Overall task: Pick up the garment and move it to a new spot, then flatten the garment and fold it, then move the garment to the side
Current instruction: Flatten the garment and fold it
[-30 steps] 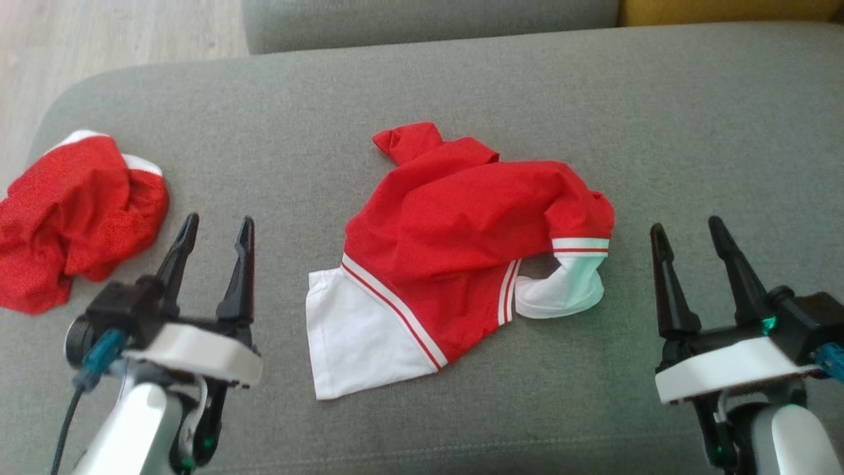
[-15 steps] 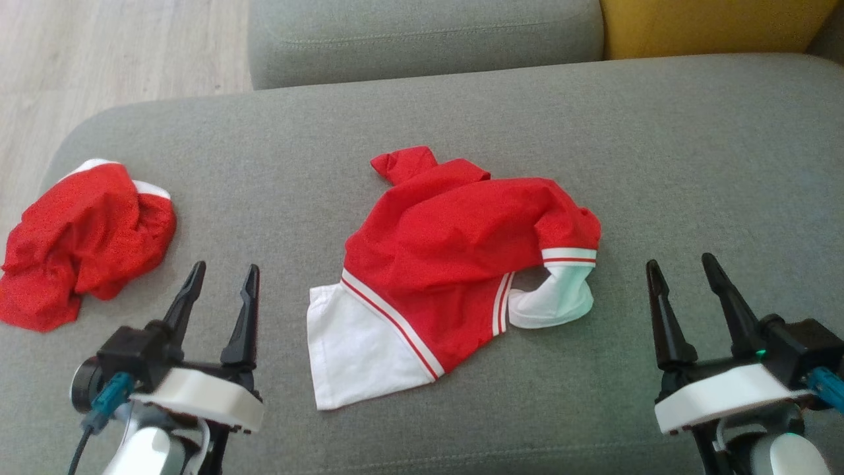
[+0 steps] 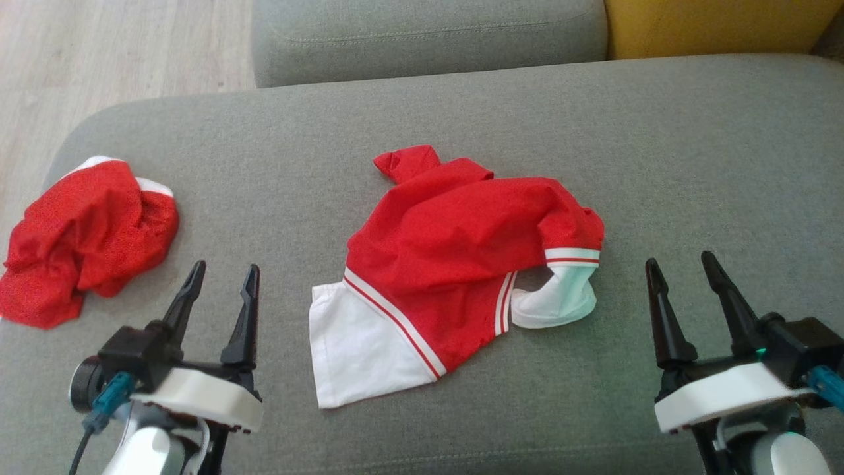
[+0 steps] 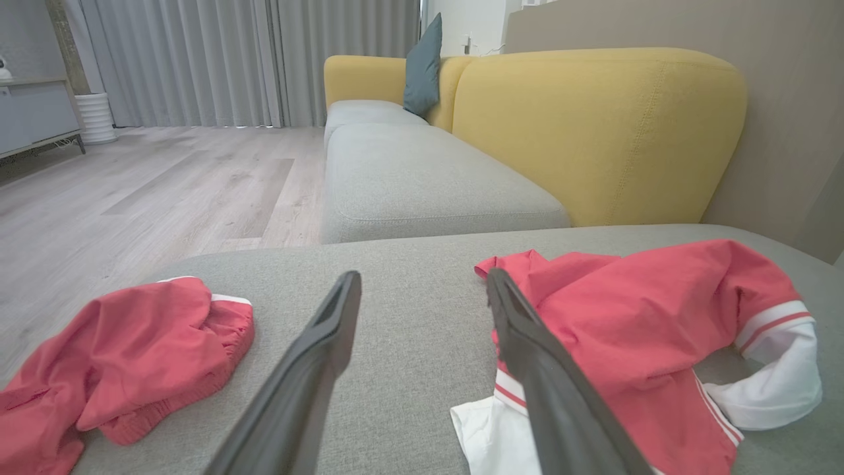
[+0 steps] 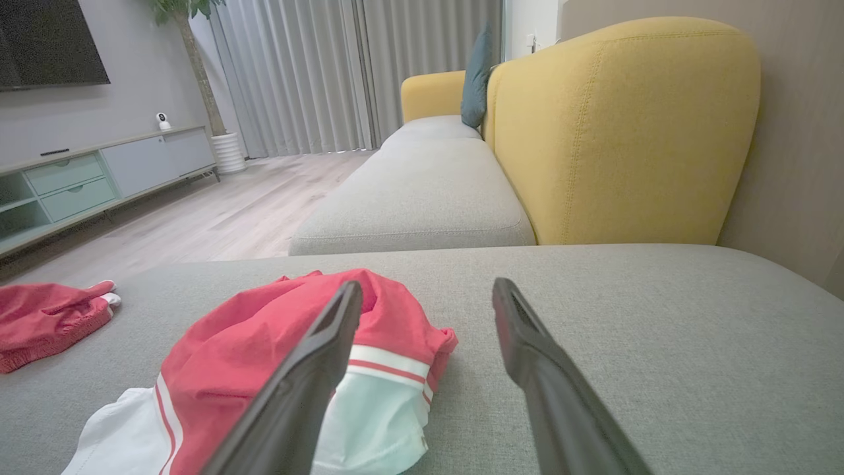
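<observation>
Left tool (image 3: 225,267) and right tool (image 3: 679,258) are held wide open and empty over the grey sofa cushion (image 3: 692,165), well apart. The red-and-white garment (image 3: 455,244) is seen lying crumpled on the cushion between them, touched by neither; a second red garment (image 3: 86,237) is bunched up near the cushion's left edge
</observation>
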### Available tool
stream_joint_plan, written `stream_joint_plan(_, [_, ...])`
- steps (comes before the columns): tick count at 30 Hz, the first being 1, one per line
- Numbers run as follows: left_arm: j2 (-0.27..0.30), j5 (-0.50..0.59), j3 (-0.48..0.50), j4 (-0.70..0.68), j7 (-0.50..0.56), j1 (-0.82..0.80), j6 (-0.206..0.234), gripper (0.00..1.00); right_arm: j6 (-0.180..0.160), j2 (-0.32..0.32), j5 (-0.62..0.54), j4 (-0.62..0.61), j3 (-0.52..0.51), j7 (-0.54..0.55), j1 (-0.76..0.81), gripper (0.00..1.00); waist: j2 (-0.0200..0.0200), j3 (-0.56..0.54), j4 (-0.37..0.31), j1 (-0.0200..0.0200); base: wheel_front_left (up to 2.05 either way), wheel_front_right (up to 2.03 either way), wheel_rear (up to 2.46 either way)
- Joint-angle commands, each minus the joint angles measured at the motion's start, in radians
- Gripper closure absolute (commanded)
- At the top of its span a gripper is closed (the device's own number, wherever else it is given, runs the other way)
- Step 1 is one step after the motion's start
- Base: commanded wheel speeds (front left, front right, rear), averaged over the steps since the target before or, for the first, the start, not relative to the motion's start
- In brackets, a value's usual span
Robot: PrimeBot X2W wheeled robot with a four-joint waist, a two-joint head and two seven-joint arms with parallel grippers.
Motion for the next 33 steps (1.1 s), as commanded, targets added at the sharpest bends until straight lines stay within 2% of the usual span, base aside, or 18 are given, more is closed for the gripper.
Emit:
stream_joint_plan(1, [0.018, 0.008, 0.051, -0.029, -0.009, -0.041, -0.002, 0.00, -0.001, -0.006, 0.002, -0.039, 0.021, -0.003, -0.023, 0.00, 0.0000, 0.001, 0.001, 0.0000, 0.00, 0.00, 0.00])
stream_joint_plan(16, [0.006, 0.035, 0.065, -0.039, -0.009, -0.064, -0.007, 0.00, -0.001, -0.006, -0.012, -0.043, 0.044, 0.018, -0.039, 0.00, 0.0000, 0.024, 0.025, 0.0000, 0.00, 0.00, 0.00])
stream_joint_plan(23, [-0.016, 0.058, 0.067, -0.059, -0.009, -0.108, -0.019, 0.00, -0.001, -0.007, -0.033, 0.040, 0.234, 0.071, -0.089, 0.00, 0.0000, 0.075, 0.084, 0.0000, 0.00, 0.00, 0.00])
stream_joint_plan(33, [-0.051, 0.090, 0.083, -0.051, -0.009, -0.167, -0.050, 0.00, -0.001, -0.012, -0.025, 0.333, 0.494, 0.050, -0.215, 0.00, 0.0000, 0.134, 0.167, 0.0000, 0.00, 0.00, 0.00])
